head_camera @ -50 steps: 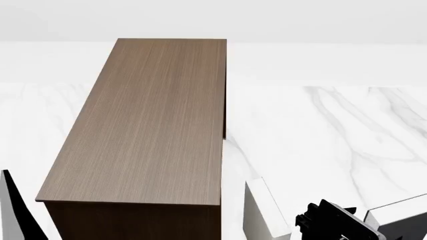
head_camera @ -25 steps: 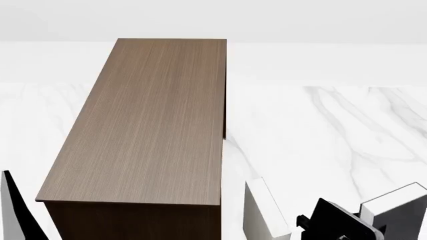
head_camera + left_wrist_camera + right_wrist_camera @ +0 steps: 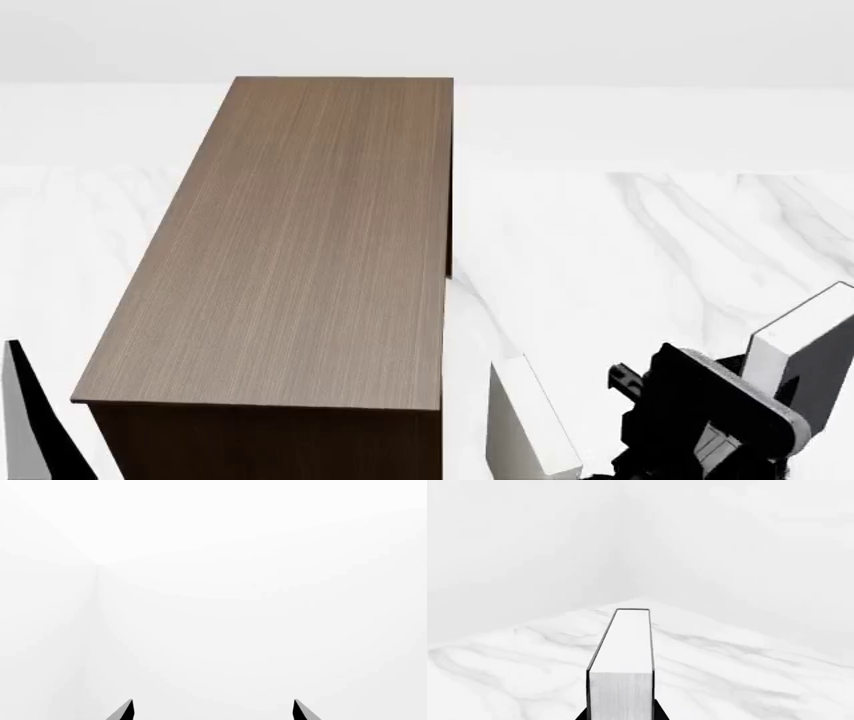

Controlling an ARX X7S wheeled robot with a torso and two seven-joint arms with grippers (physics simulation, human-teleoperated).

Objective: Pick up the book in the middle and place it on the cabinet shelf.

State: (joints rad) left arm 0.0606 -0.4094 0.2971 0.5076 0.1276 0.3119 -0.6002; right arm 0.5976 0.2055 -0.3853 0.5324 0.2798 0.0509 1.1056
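The book (image 3: 620, 645) is a thick grey-covered hardback with white page edges, held up off the marble table. My right gripper (image 3: 620, 716) is shut on it, a black finger pressing each cover. In the head view the book (image 3: 805, 342) rises at the far right behind my right gripper (image 3: 707, 425). The cabinet shelf (image 3: 314, 240) is a tall dark brown wood-grain block with a bare flat top, left of the held book. My left gripper (image 3: 212, 711) is open and faces a blank white wall, with nothing between its fingertips.
A whitish box-like book (image 3: 531, 425) stands on the white marble table (image 3: 667, 260) between the cabinet and my right gripper. A dark piece of my left arm (image 3: 27, 420) shows at the lower left, beside the cabinet's near corner.
My right gripper has risen with the book, which has come up and tilted at the head view's right edge. The cabinet, the whitish book and the left arm have not moved.
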